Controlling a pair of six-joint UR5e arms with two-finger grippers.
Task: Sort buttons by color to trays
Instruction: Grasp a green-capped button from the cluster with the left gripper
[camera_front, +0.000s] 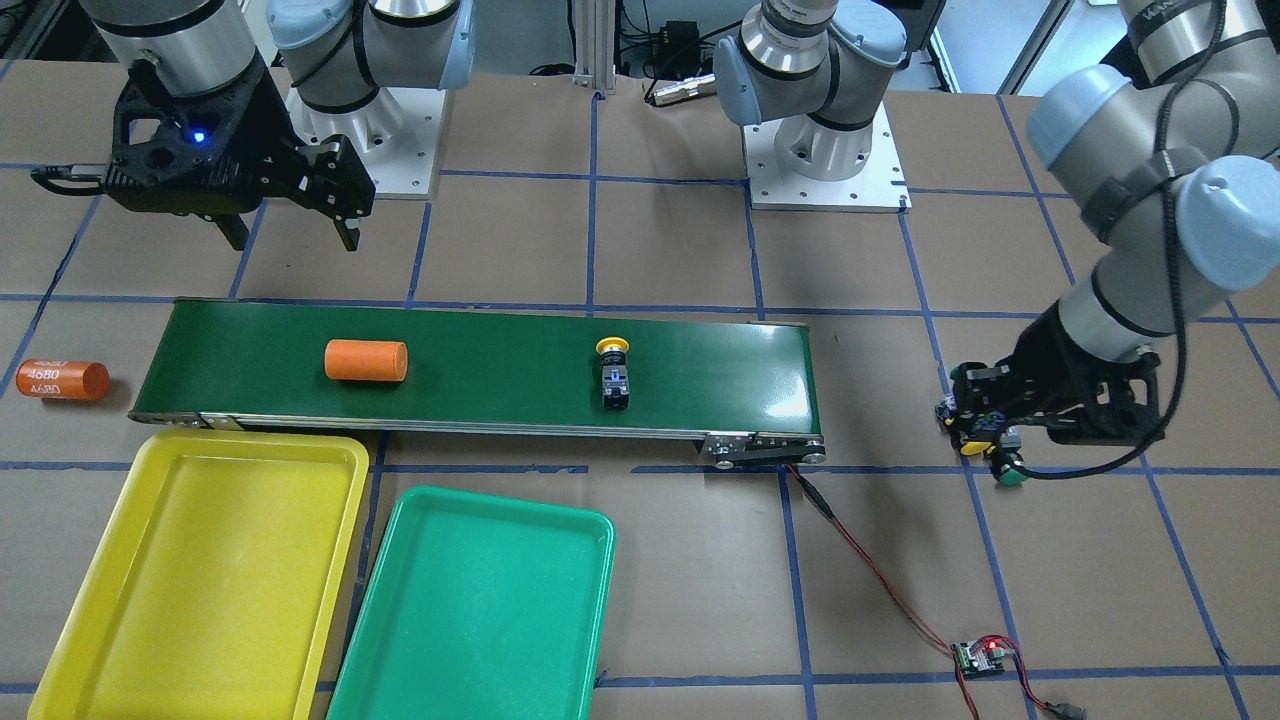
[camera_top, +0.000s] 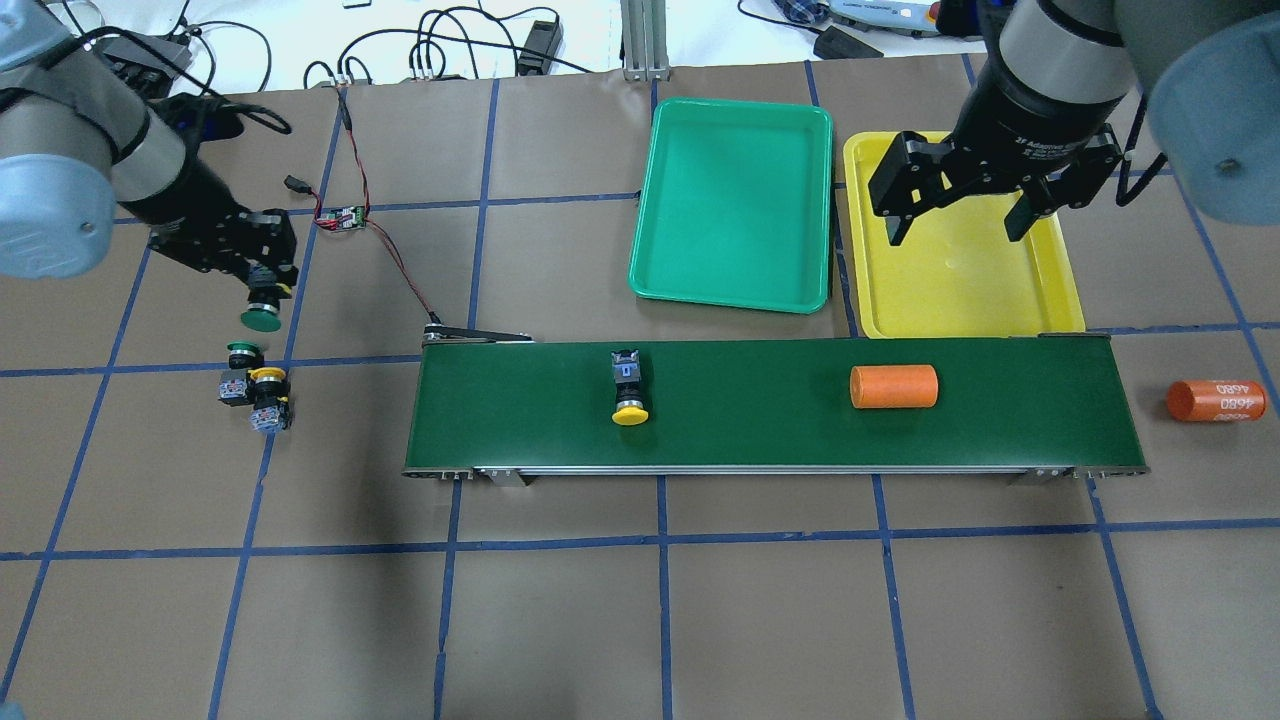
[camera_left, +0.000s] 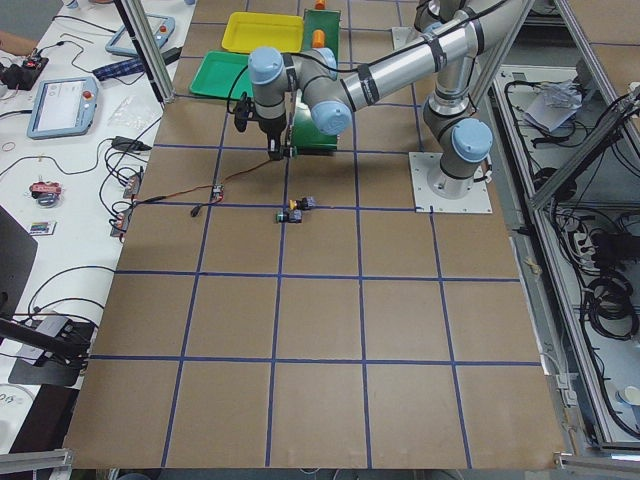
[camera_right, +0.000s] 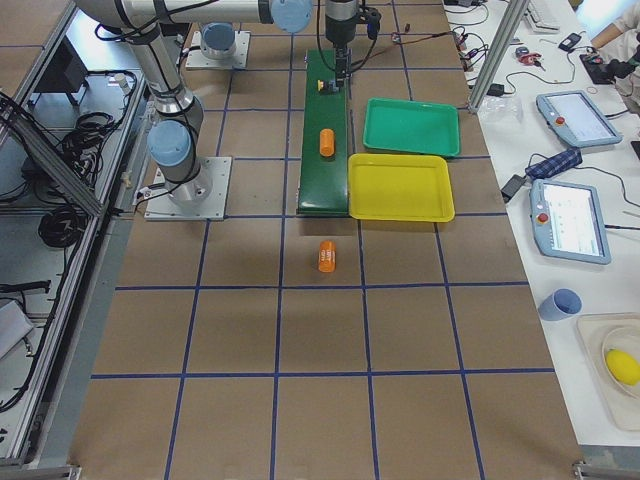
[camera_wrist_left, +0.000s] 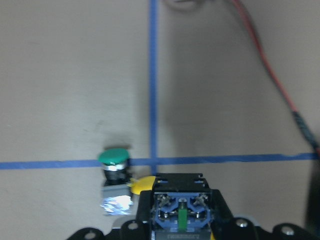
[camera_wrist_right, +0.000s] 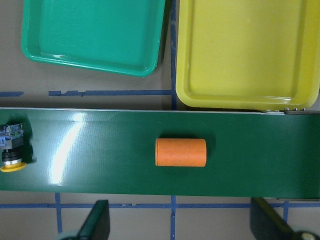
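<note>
Left jaws clamp a green button, cap sideways; right jaws stand wide.

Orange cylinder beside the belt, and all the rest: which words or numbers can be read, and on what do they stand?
"4680", printed repeatedly: orange cylinder lying off the end of the belt.
"2F Adaptive", the rest blurred: body of the right gripper.
Label on the switch block of the green button held by the left gripper: too blurred to read.
</note>
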